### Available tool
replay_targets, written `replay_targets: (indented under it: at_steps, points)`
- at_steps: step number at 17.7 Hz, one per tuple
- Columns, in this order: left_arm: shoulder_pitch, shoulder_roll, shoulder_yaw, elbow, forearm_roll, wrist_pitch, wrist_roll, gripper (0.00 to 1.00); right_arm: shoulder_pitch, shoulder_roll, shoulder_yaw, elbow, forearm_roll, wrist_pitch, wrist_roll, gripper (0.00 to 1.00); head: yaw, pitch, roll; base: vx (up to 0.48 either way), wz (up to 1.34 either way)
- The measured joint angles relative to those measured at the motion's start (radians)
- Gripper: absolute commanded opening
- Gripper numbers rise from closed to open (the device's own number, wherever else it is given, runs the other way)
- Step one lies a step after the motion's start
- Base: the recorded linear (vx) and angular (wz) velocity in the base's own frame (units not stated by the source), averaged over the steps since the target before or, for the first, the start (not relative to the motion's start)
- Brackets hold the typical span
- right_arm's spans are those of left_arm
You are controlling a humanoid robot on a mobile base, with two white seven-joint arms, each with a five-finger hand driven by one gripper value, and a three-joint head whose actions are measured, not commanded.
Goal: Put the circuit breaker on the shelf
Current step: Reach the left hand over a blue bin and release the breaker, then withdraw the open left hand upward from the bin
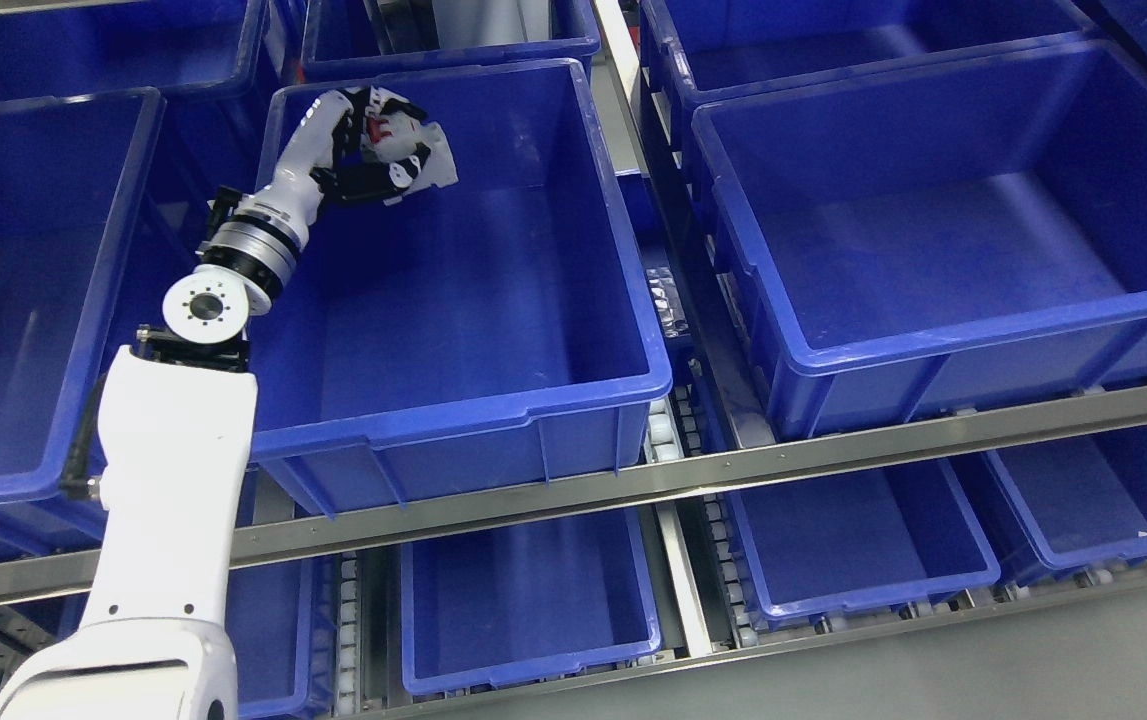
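Left hand [383, 145] reaches in over the rear left corner of the middle bin [463, 290], fingers [363, 180] curled tight around a circuit breaker [423, 150]; dark finger segments wrap its underside and near face, thumb in plain view on the part's near side. The breaker is held in the air above the bin's floor, near the back wall, touching nothing but the hand as far as can be seen. It looks like a small white block, tilted, one pale flat face turned toward the bin's right side, with a bit of red [380, 128] showing at the top between the fingers; finer detail is too small to read. Left forearm [173, 470], white shell with a silver wrist joint, rises from below the bin's front left corner and crosses its left rim. The bin itself is deep, blue, and sits on the shelf's metal rail [633, 480]. A second blue bin [943, 230] stands to its right, a third [23, 290] to its left, more on the level below
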Motion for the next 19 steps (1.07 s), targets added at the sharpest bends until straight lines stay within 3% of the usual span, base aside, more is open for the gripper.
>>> replay_targets:
  at_steps: [6, 9, 11, 13, 16, 19]
  points:
    - [-0.038, -0.012, -0.084, 0.188, -0.006, -0.002, 0.006, 0.19, 0.0, 0.0, 0.0, 0.0, 0.0, 0.0, 0.0, 1.0, 0.0, 0.0, 0.0, 0.006, 0.01]
    - [-0.048, -0.017, -0.11, 0.248, -0.007, -0.001, 0.023, 0.43, 0.0, 0.0, 0.0, 0.0, 0.0, 0.0, 0.0, 1.0, 0.0, 0.0, 0.0, 0.009, 0.03]
    - [-0.061, -0.019, -0.124, 0.278, -0.008, -0.001, 0.037, 0.65, 0.0, 0.0, 0.0, 0.0, 0.0, 0.0, 0.0, 1.0, 0.0, 0.0, 0.0, 0.0, 0.0]
    - [-0.081, -0.021, -0.136, 0.306, -0.009, 0.001, 0.044, 0.79, 0.0, 0.0, 0.0, 0.0, 0.0, 0.0, 0.0, 1.0, 0.0, 0.0, 0.0, -0.009, 0.02]
    - [-0.109, -0.031, -0.147, 0.329, -0.008, 0.005, 0.048, 0.95, 0.0, 0.0, 0.0, 0.0, 0.0, 0.0, 0.0, 1.0, 0.0, 0.0, 0.0, -0.005, 0.01]
    - [-0.144, -0.043, -0.154, 0.346, -0.007, 0.008, 0.054, 0.99, 0.0, 0.0, 0.0, 0.0, 0.0, 0.0, 0.0, 1.0, 0.0, 0.0, 0.0, -0.003, 0.0]
